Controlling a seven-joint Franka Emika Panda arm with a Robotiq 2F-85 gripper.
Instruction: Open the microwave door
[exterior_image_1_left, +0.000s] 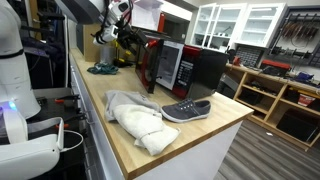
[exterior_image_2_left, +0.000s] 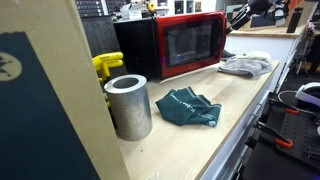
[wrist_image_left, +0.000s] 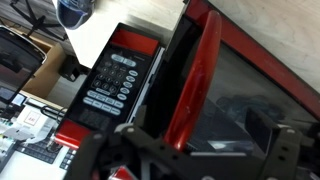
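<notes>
So the gripper (wrist_image_left: 190, 160) is released, jaws spread wide, and the black fingers (wrist_image_left: 285, 150) sit well apart on either side of the picture in the wrist view. Right between them, just ahead, is the glossy red handle of the microwave door (wrist_image_left: 197, 85). It isn't pinched, and I honestly can't tell if either finger touches it. The door looks cracked open a bit, with a dark gap next to that handle. Just past the gap is the control panel (wrist_image_left: 110, 85) with its pale buttons, and the dark glass runs off the other way. Further out, in both exterior views, the red microwave (exterior_image_1_left: 175, 65) (exterior_image_2_left: 185, 45) sits on a wooden countertop (exterior_image_1_left: 200, 135). Well away from the gripper there's a grey sneaker (exterior_image_1_left: 187, 110), a white cloth (exterior_image_1_left: 138, 125), a teal cloth (exterior_image_2_left: 190, 108) and a metal cylinder (exterior_image_2_left: 130, 105).
</notes>
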